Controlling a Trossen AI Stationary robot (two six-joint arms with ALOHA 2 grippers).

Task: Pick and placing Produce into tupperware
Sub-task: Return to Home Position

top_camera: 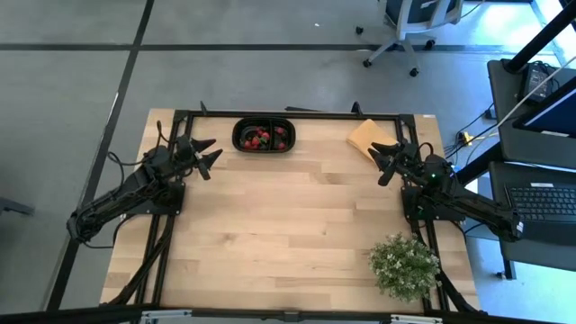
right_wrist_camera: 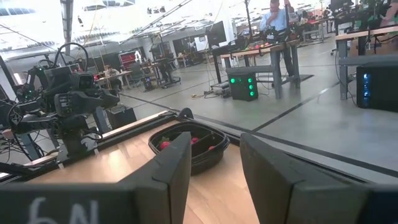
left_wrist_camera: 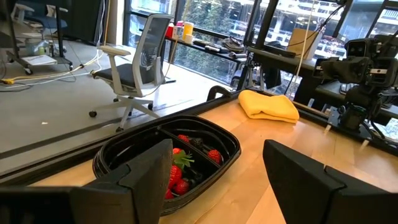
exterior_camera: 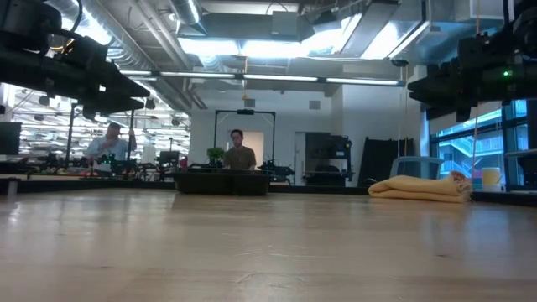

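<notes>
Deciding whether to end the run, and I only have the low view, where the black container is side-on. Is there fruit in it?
Observer: Yes. From above, the black container holds red strawberries in both compartments.
Operator: Is either gripper carrying a piece?
Observer: The left gripper is open with nothing between its fingers, left of the container.
Operator: And the right one?
Observer: The right gripper is open and empty too, beside the yellow cloth.
</notes>
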